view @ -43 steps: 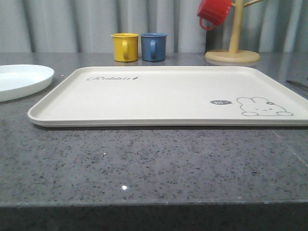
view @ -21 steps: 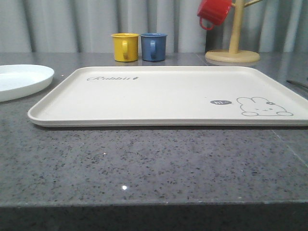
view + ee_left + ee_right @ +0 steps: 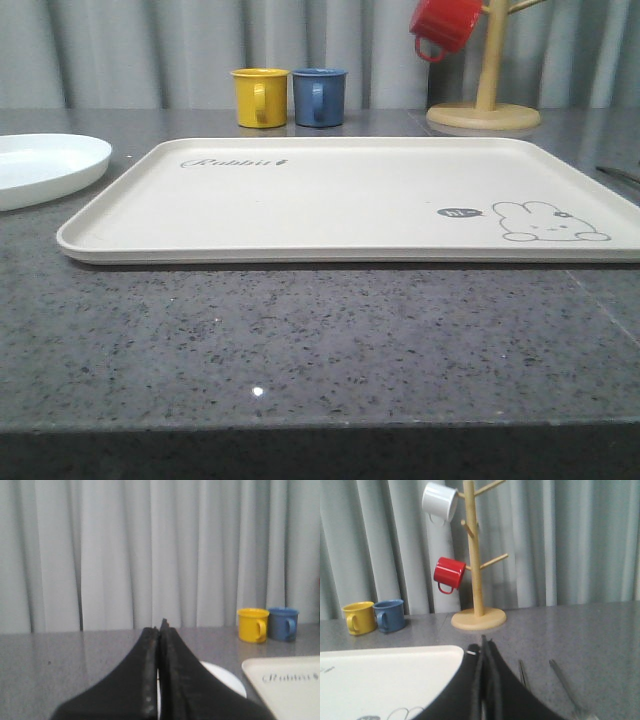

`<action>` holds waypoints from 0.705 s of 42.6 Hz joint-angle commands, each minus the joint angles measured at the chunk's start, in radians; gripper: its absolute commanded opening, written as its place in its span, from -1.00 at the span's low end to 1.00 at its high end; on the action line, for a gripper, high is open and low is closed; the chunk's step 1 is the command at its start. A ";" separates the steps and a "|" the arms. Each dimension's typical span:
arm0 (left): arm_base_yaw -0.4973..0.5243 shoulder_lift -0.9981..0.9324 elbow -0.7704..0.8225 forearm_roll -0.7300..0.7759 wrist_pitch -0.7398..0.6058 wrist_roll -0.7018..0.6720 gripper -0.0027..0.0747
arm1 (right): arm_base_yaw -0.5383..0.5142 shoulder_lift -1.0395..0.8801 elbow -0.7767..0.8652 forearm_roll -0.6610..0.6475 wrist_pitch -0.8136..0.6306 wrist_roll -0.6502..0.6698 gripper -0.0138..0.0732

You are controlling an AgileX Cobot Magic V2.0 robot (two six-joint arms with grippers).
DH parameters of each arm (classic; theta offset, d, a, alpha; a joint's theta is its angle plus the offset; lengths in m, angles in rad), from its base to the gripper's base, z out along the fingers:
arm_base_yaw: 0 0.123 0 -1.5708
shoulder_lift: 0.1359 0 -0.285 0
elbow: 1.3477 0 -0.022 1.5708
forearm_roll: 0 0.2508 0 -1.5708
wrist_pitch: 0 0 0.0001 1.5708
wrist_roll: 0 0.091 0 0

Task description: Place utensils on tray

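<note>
The cream tray (image 3: 350, 190) with a rabbit drawing lies flat in the middle of the grey table, with nothing on it. Two slim silver utensils lie on the table just right of the tray: a thin straight one (image 3: 521, 672) and a longer handle (image 3: 564, 680). Which pieces they are I cannot tell. The tip of one utensil (image 3: 618, 172) shows at the right edge of the front view. My right gripper (image 3: 482, 645) is shut and holds nothing, high above the table off the tray's near right side. My left gripper (image 3: 160, 627) is shut and holds nothing, left of the tray (image 3: 285, 685).
A round white plate (image 3: 45, 165) sits left of the tray, just beyond my left gripper. Yellow mug (image 3: 260, 97) and blue mug (image 3: 319, 96) stand behind the tray. A wooden mug tree (image 3: 475, 560) at the back right holds a red mug (image 3: 448, 573) and a white mug (image 3: 439, 501).
</note>
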 commanded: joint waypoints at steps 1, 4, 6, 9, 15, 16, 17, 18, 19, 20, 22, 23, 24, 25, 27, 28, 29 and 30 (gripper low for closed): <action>-0.004 -0.009 -0.146 -0.006 0.008 0.002 -0.98 | -0.003 0.018 -0.145 -0.011 0.060 -0.006 -0.84; -0.004 0.019 -0.249 -0.006 0.086 0.002 -0.98 | -0.003 0.060 -0.228 -0.011 0.165 -0.006 -0.84; -0.004 0.052 -0.315 -0.002 0.155 0.002 -0.98 | -0.003 0.096 -0.283 -0.011 0.232 -0.006 -0.84; -0.004 0.114 -0.410 0.017 0.273 0.002 -0.98 | -0.003 0.168 -0.371 -0.011 0.333 -0.006 -0.84; -0.004 0.242 -0.502 0.020 0.430 0.002 -0.98 | -0.003 0.299 -0.480 -0.011 0.494 -0.006 -0.84; -0.004 0.267 -0.504 0.020 0.443 0.002 -0.98 | -0.003 0.328 -0.492 -0.011 0.513 -0.006 -0.84; -0.004 0.281 -0.504 0.020 0.446 0.002 -0.98 | -0.003 0.344 -0.499 -0.011 0.524 -0.006 -0.84; -0.004 0.299 -0.504 0.020 0.455 0.002 -0.98 | -0.003 0.364 -0.503 -0.011 0.529 -0.006 -0.84; -0.004 0.311 -0.502 0.020 0.458 0.002 -0.98 | -0.003 0.379 -0.502 -0.011 0.529 -0.006 -0.84; -0.004 0.327 -0.500 0.018 0.464 0.002 -0.98 | -0.003 0.397 -0.502 -0.011 0.529 -0.006 -0.84; -0.004 0.352 -0.494 0.016 0.468 0.002 -0.98 | -0.003 0.426 -0.502 -0.011 0.529 -0.006 -0.84; -0.004 0.365 -0.492 0.016 0.470 0.002 -0.98 | -0.003 0.441 -0.502 -0.011 0.529 -0.006 -0.84; -0.004 0.374 -0.488 0.016 0.470 0.002 -0.98 | -0.003 0.449 -0.502 -0.011 0.529 -0.006 -0.84; -0.004 0.385 -0.487 0.016 0.470 0.002 -0.98 | -0.003 0.466 -0.502 -0.011 0.529 -0.006 -0.84; -0.004 0.402 -0.484 0.016 0.470 0.002 -0.98 | -0.003 0.484 -0.502 -0.011 0.529 -0.006 -0.84; -0.004 0.412 -0.482 0.016 0.468 0.002 -0.98 | -0.003 0.496 -0.502 -0.011 0.529 -0.006 -0.84; -0.004 0.420 -0.480 0.016 0.468 0.002 -0.98 | -0.003 0.504 -0.502 -0.011 0.529 -0.006 -0.84; -0.004 0.429 -0.474 0.014 0.468 0.002 -0.98 | -0.003 0.515 -0.502 -0.011 0.529 -0.006 -0.84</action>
